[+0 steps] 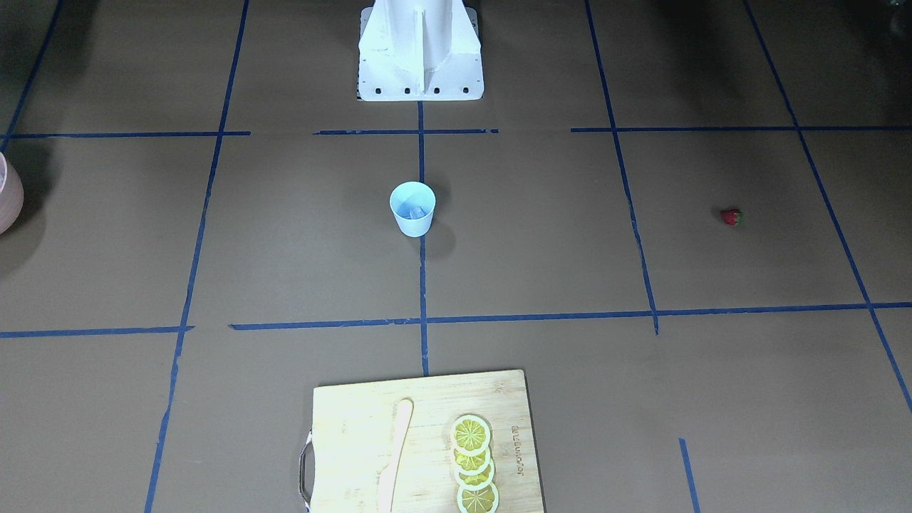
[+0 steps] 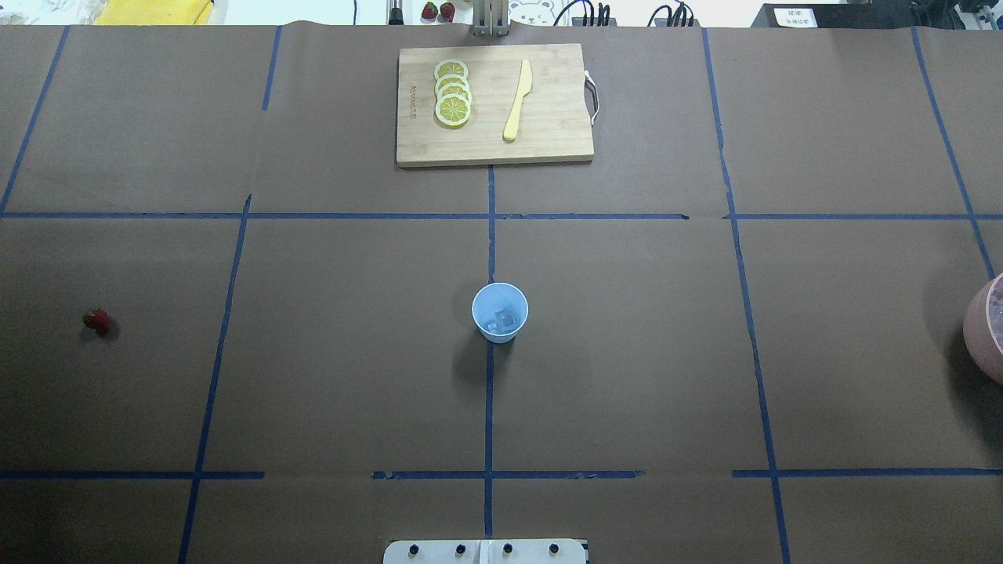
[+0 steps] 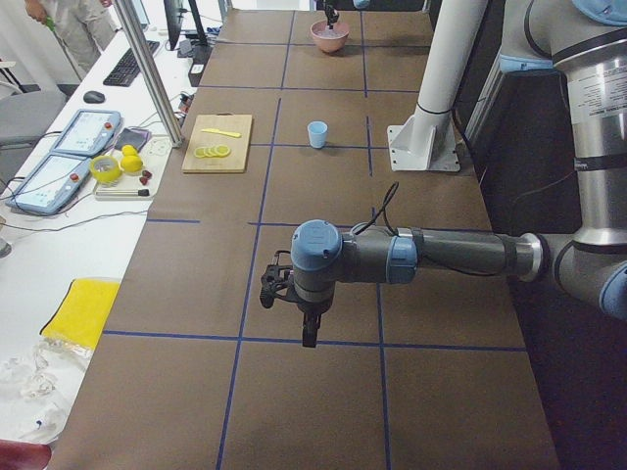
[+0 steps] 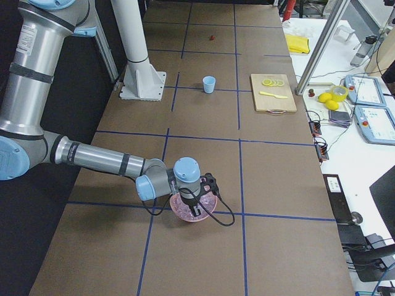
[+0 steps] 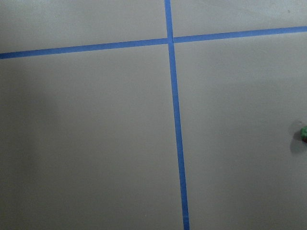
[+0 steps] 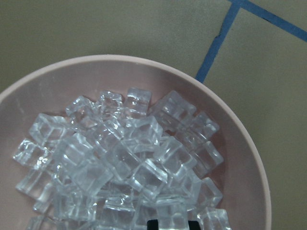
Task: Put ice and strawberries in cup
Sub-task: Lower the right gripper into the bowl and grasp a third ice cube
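Overhead, finds the cup (image 2: 500, 313) upright at the centre of the counter (image 2: 345, 376), on a line of blue tape (image 2: 490, 235), with a few cubes of ice (image 2: 501, 320) at its bottom. Sees the strawberry (image 2: 96, 319) far out at the cup's 9 o'clock, lying alone on the brown surface, well apart from everything else. Places a pink bowl (image 2: 986, 329) at the cup's 3 o'clock, cut by the edge of the view. Puts a wooden cutting board (image 2: 548, 133) at 12 o'clock, carrying a row of overlapping lemon slices (image 2: 453, 92) and a pale yellow knife (image 2: 517, 100) beside them.

Finds more ice heaped in the bowl in the right wrist view, many clear cubes piled against the pink wall. Catches the right pincer (image 6: 171, 224) only as two dark tips at 6 o'clock of that view, down at the heap; cannot tell whether spread or pinching a cube. Makes out the left pincer (image 3: 308, 328) in the left side view alone, on the near arm above bare counter; cannot tell its state. Notes a green speck (image 5: 303, 133) at 3 o'clock in the left wrist view, well away from the crossing tape.
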You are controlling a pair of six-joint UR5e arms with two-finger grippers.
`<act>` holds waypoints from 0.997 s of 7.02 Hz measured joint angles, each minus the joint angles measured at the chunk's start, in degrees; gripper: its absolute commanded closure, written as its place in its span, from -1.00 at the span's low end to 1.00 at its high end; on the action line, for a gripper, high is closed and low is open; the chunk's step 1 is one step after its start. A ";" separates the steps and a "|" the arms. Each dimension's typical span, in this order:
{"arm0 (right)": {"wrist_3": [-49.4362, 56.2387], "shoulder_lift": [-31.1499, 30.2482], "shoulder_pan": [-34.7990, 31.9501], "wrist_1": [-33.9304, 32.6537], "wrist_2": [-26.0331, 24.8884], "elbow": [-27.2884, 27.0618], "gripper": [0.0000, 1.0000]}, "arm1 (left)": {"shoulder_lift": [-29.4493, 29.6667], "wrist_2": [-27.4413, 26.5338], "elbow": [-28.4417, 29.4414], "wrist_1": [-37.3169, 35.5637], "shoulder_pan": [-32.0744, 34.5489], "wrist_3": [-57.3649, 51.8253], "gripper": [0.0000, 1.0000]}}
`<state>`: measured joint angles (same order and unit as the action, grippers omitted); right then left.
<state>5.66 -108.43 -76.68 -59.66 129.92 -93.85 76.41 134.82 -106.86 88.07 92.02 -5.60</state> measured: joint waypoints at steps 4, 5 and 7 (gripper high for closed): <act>-0.30 3.37 -4.01 -16.83 3.21 -13.61 1.00 | -0.03 0.00 -0.01 0.00 0.00 0.02 -1.00; -0.79 6.95 -4.38 -27.90 3.29 -19.62 1.00 | -0.04 0.00 -0.01 0.00 0.00 0.03 -1.00; -6.71 17.05 -4.17 -45.02 3.18 -26.66 1.00 | -0.04 0.00 -0.04 -0.02 0.00 -0.01 -1.00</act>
<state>-1.06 -91.38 -80.85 -104.69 133.09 -120.51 76.38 134.83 -106.90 88.05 92.02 -5.62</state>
